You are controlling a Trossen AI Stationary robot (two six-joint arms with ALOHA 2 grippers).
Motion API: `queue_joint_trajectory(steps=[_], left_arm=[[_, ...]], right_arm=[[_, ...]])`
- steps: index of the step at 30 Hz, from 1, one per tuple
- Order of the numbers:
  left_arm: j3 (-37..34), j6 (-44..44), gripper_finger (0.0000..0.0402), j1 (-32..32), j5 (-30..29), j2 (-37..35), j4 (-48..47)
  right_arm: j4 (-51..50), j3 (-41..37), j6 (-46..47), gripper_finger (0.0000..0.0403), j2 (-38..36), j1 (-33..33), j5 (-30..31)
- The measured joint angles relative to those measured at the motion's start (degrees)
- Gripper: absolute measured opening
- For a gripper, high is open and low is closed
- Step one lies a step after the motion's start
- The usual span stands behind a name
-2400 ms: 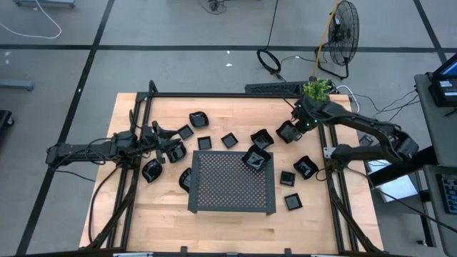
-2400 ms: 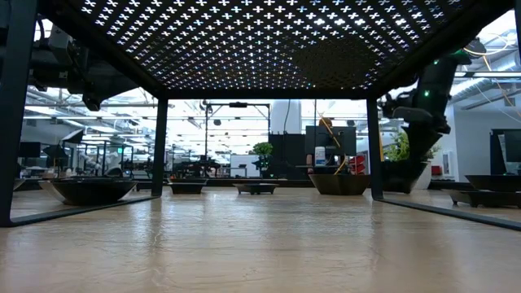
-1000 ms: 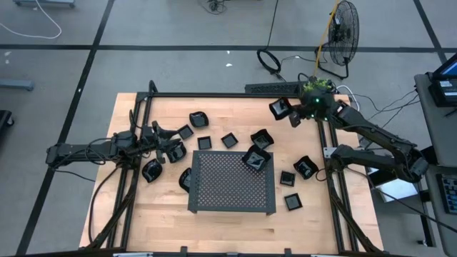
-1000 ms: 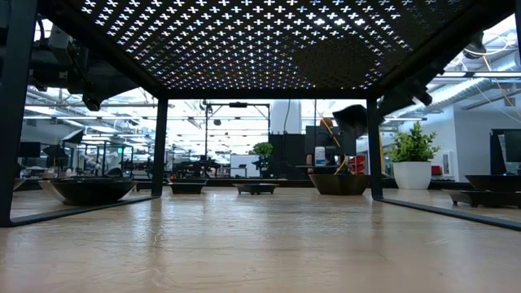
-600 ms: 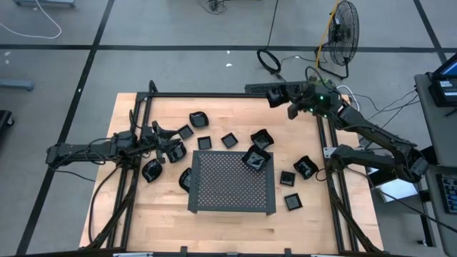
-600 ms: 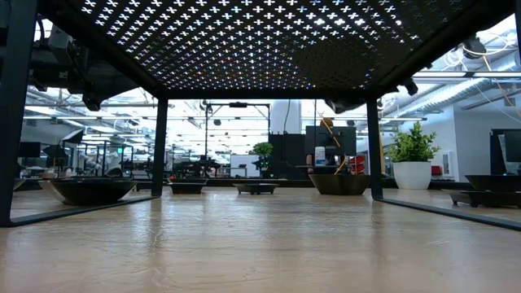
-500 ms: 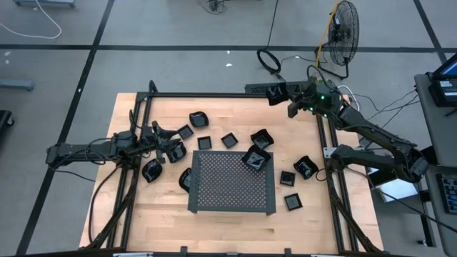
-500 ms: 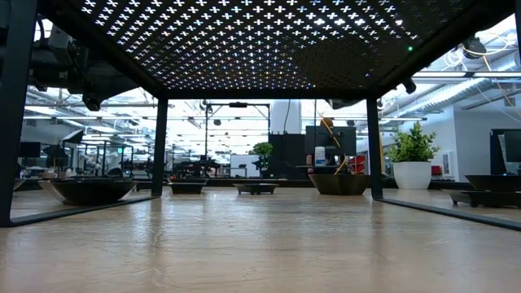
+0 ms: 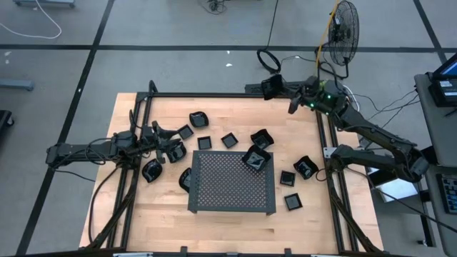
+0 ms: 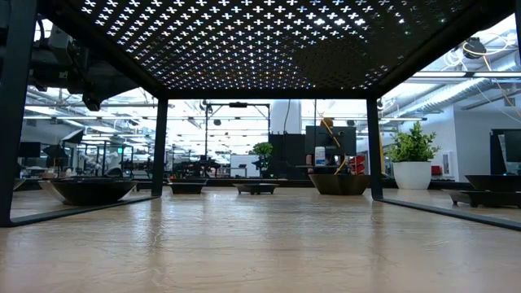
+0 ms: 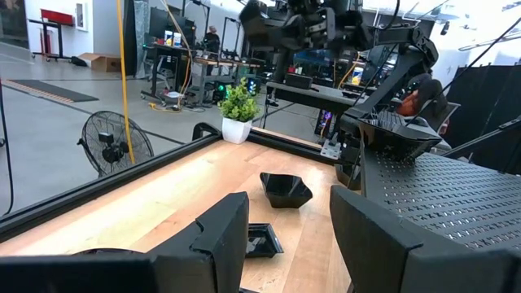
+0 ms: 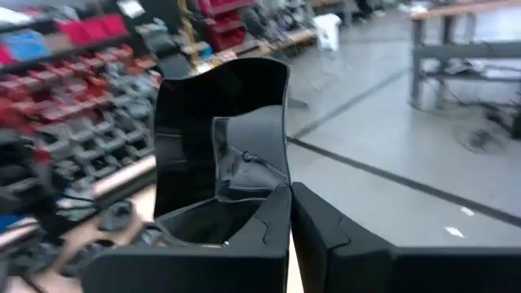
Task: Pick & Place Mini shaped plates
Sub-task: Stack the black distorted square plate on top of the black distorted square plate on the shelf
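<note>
Since a moment ago the right gripper (image 9: 277, 87) has swung farther out past the table's far edge, carrying a glossy black square mini plate (image 12: 220, 138) pinched upright between its pressed-together fingers (image 12: 330, 236), high above the wooden table (image 9: 235, 228). Nearer, on the table's left side, the left gripper (image 9: 173, 148) hangs still with its fingers (image 11: 221, 236) spread around nothing, while the other mini plates (image 9: 258, 138) lie scattered around the perforated tray (image 9: 232, 187), one of them (image 9: 255, 160) on its far right corner. A potted plant (image 10: 413, 161) stands on the table's far right corner.
</note>
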Motion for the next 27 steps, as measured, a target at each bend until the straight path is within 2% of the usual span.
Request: queue_joint_trajectory(steps=[9, 15, 19, 27], left_arm=[[0.0, 0.0, 0.0177, 0.0, 0.0, 0.0, 0.0], [0.0, 0.0, 0.0177, 0.0, 0.0, 0.0, 0.0], [0.0, 0.0, 0.0177, 0.0, 0.0, 0.0, 0.0], [0.0, 0.0, 0.0177, 0.0, 0.0, 0.0, 0.0]], right_arm=[[7.3, 0.0, 1.7, 0.0000, 0.0, 4.8, -3.4], [12.7, 0.0, 4.1, 0.0000, 0.0, 8.5, -11.5], [16.0, 0.0, 5.5, 0.0000, 0.0, 12.1, -14.6], [19.5, 0.0, 5.8, 0.0000, 0.0, 20.1, -16.4]])
